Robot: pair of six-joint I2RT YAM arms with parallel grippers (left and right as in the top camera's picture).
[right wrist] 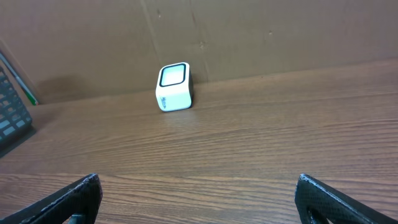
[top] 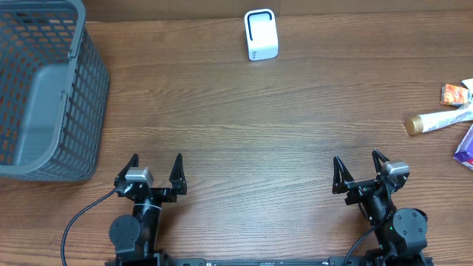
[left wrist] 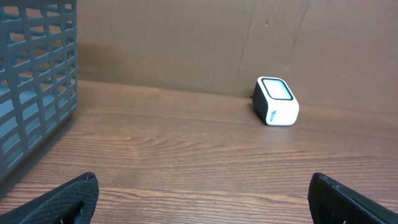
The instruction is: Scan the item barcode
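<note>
Two black two-finger grippers sit at the near edge of the brown wood-grain table [top: 244, 125]. The left gripper [top: 155, 164] and the right gripper [top: 357, 164] both have their jaws spread wide and hold nothing. In each wrist view only the dark, textured fingertips [left wrist: 68, 199] show at the bottom corners; the rest of each finger is cut off.

One small white box-shaped scanner with a dark rounded window [top: 261, 35] stands far ahead of both grippers. It is ahead and to the right of the left gripper and ahead and to the left of the right one, close to the plain brown cardboard back wall [left wrist: 186, 43].

One grey plastic lattice basket [top: 96, 111] stands ahead and to the left of the left gripper, close to it. Its far and left sides run out of frame.

Three items lie ahead and well to the right of the right gripper:
- a pale tube with a gold cap [top: 436, 120], lying on its side
- an orange crinkled packet [top: 454, 94] just beyond the tube
- a purple packet [top: 465, 150], mostly cut off by the edge

No barcode can be made out on any of them, and neither wrist view shows them.
</note>
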